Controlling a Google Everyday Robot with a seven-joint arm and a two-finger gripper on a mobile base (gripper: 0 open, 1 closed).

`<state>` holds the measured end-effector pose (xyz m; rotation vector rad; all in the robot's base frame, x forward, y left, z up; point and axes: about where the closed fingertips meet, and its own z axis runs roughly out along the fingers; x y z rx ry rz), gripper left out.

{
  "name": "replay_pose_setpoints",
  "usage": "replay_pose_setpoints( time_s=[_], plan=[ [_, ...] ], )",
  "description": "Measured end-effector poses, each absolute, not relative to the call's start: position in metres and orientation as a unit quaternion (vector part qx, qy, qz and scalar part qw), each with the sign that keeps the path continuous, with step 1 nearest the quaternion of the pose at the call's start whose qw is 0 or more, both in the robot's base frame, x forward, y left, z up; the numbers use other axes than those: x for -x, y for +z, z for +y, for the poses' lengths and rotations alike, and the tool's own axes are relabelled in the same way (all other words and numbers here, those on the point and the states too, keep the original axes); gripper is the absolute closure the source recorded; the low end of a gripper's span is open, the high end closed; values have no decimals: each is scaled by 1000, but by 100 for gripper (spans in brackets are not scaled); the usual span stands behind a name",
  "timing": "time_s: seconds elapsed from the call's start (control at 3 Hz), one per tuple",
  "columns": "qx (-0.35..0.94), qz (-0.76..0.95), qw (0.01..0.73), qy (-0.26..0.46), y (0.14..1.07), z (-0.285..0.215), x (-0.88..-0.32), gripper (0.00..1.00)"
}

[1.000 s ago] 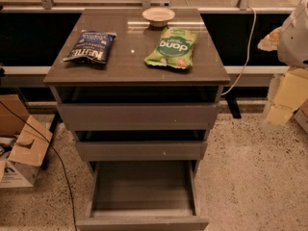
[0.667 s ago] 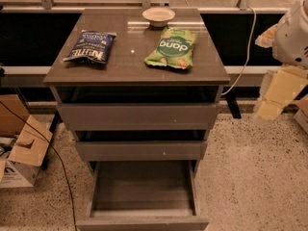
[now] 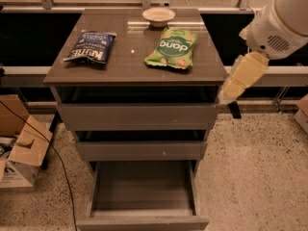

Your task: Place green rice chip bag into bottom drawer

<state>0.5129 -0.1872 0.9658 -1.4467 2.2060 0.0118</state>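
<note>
The green rice chip bag (image 3: 171, 48) lies flat on the cabinet top, right of centre, just in front of a small bowl. The bottom drawer (image 3: 143, 190) is pulled out and holds nothing that I can see. My arm comes in from the upper right. The gripper (image 3: 230, 103) hangs beside the cabinet's right front corner, higher than the cabinet top, to the right of the bag and apart from it.
A dark blue chip bag (image 3: 90, 46) lies on the left of the cabinet top (image 3: 130, 67). A pale bowl (image 3: 158, 17) sits at the back. The top two drawers stand slightly ajar. Cardboard boxes (image 3: 19, 150) and a cable lie on the floor at left.
My arm has swung in from the right edge toward the cabinet, and the gripper end now reaches the cabinet's right front corner. The bags and drawers have not moved.
</note>
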Motion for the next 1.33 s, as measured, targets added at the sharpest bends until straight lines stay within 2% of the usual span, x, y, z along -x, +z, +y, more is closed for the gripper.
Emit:
replay_pose_setpoints(
  time_s=[0.67,1.33],
  plan=[
    [470,837,278,46,942,-190,-598,0],
    [445,848,285,47,935,-187,-608,0]
  ],
)
